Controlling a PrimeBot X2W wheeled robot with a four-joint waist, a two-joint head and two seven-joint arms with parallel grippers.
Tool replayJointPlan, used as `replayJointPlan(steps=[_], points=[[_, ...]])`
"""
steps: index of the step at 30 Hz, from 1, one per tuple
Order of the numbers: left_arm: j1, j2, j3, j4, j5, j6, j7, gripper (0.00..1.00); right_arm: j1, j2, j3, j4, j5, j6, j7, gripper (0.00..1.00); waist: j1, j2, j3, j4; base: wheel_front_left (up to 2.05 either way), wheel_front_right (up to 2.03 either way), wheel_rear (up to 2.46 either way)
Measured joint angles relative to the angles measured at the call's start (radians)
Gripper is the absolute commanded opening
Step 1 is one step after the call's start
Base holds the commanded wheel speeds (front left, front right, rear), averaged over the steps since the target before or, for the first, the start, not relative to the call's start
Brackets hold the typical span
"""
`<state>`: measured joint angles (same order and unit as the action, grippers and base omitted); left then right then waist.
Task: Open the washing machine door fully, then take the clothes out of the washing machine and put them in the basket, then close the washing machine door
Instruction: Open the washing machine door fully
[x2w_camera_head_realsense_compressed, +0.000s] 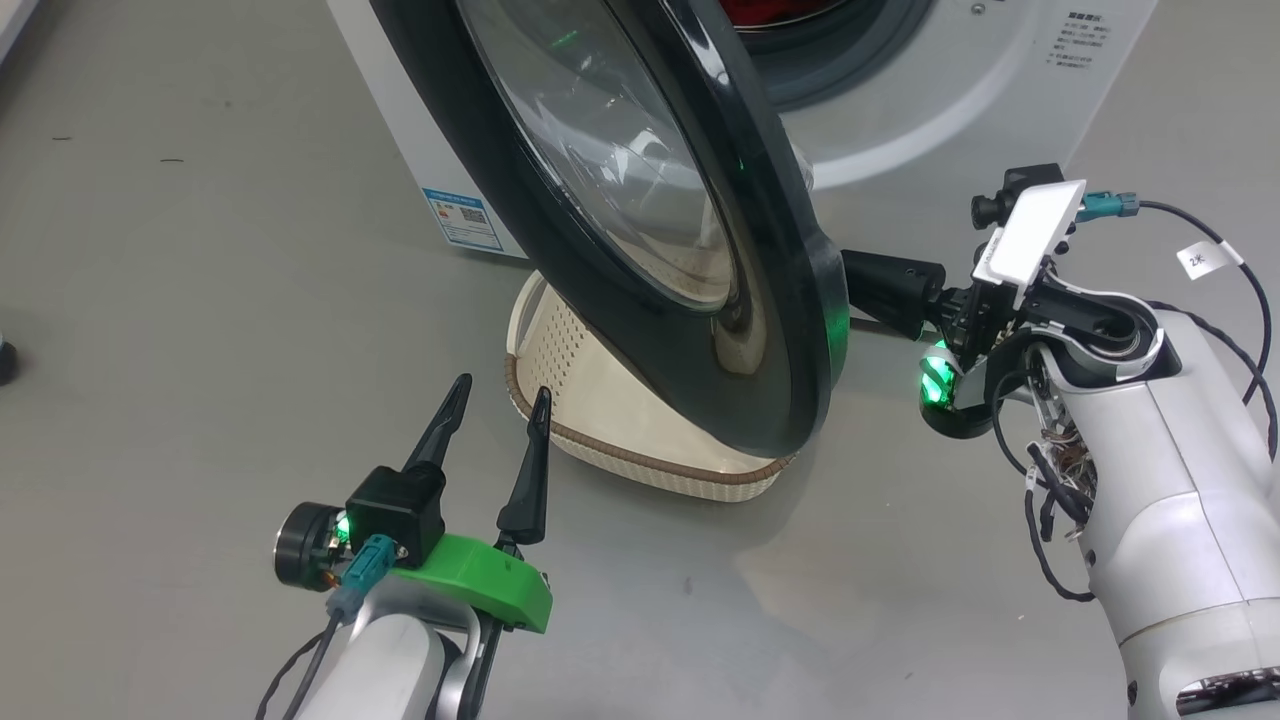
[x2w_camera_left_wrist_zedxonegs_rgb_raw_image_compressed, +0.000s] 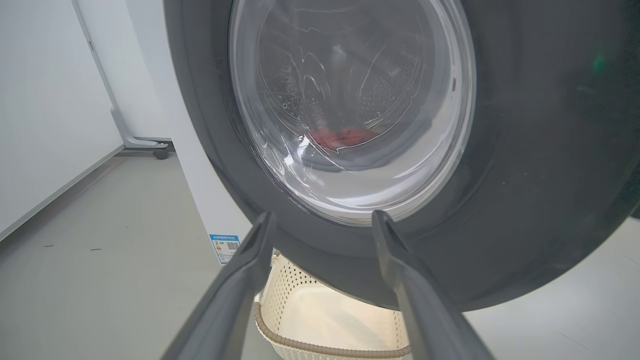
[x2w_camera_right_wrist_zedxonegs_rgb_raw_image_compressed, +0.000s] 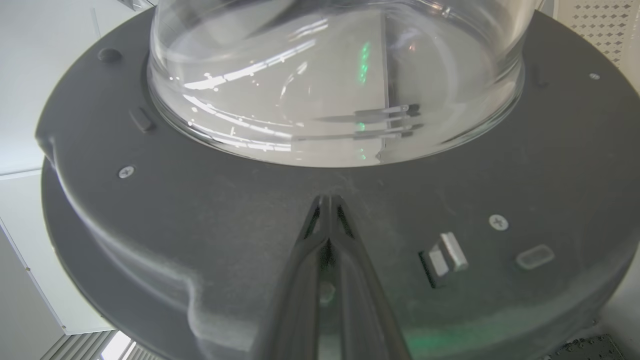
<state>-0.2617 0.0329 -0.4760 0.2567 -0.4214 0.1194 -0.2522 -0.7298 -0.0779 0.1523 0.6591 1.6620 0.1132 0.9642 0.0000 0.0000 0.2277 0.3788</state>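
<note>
**A:** Which step is in hand?

**B:** The first, I'd say: getting the washing machine door (x2w_camera_head_realsense_compressed: 620, 200) fully open. It stands swung well out from the washing machine (x2w_camera_head_realsense_compressed: 960, 90), but not yet all the way back.

**A:** What is the right claw doing?

**B:** The right claw (x2w_camera_right_wrist_zedxonegs_rgb_raw_image_compressed: 327, 200) has its fingers pressed together and pinches nothing. Its tips look to be set against the door's dark inner face, just below the glass bowl. I read that as a push from the inside.

**A:** And the left?

**B:** The left claw (x2w_camera_head_realsense_compressed: 504, 388) is spread wide and empty. It hovers low in front of the door's outer face, near the basket's left end.

**A:** Where are the clothes?

**B:** The clothes (x2w_camera_left_wrist_zedxonegs_rgb_raw_image_compressed: 345, 137) are in the drum, a red patch seen through the glass. The basket (x2w_camera_head_realsense_compressed: 660, 470) sits on the floor (x2w_camera_head_realsense_compressed: 200, 300) before the machine, partly under the door's lower rim.

**A:** What does the next move call for?

**B:** Probably pushing the door further round its hinge until the opening is clear. Closed tips could slide on that smooth face, so the push should stay square to it. Then a claw has to reach into the drum. I cannot tell whether the door's lower rim clears the basket.
</note>
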Motion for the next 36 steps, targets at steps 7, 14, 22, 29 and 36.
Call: replayJointPlan(steps=[7, 14, 22, 29, 36], points=[[0.015, 0.000, 0.001, 0.010, -0.001, 0.000, 0.000, 1.00, 0.042, 0.005, 0.020, -0.015, 0.012, 0.000, 0.000, 0.00, 0.0000, 0.0000, -0.023, 0.031, 0.00, 0.00, 0.00], [0.023, 0.000, 0.002, 0.017, -0.007, 0.000, 0.000, 1.00, 0.081, 0.007, 0.051, -0.039, 0.026, 0.002, -0.003, 0.00, 0.0000, 0.0000, -0.042, 0.070, 0.00, 0.00, 0.00], [0.028, 0.001, 0.004, 0.015, -0.020, 0.000, 0.000, 1.00, 0.115, 0.007, 0.103, -0.076, 0.073, 0.003, -0.017, 0.00, 0.0000, 0.0000, -0.050, 0.116, 0.00, 0.00, 0.00], [0.035, 0.001, 0.006, 0.016, -0.020, 0.000, 0.000, 1.00, 0.138, 0.007, 0.163, -0.107, 0.118, 0.003, -0.037, 0.00, 0.0000, 0.0000, -0.057, 0.148, 0.00, 0.00, 0.00], [0.051, 0.002, 0.021, 0.017, -0.020, 0.000, 0.000, 1.00, 0.150, 0.010, 0.235, -0.139, 0.158, 0.003, -0.060, 0.00, 0.0000, 0.0000, -0.067, 0.162, 0.00, 0.00, 0.00]])
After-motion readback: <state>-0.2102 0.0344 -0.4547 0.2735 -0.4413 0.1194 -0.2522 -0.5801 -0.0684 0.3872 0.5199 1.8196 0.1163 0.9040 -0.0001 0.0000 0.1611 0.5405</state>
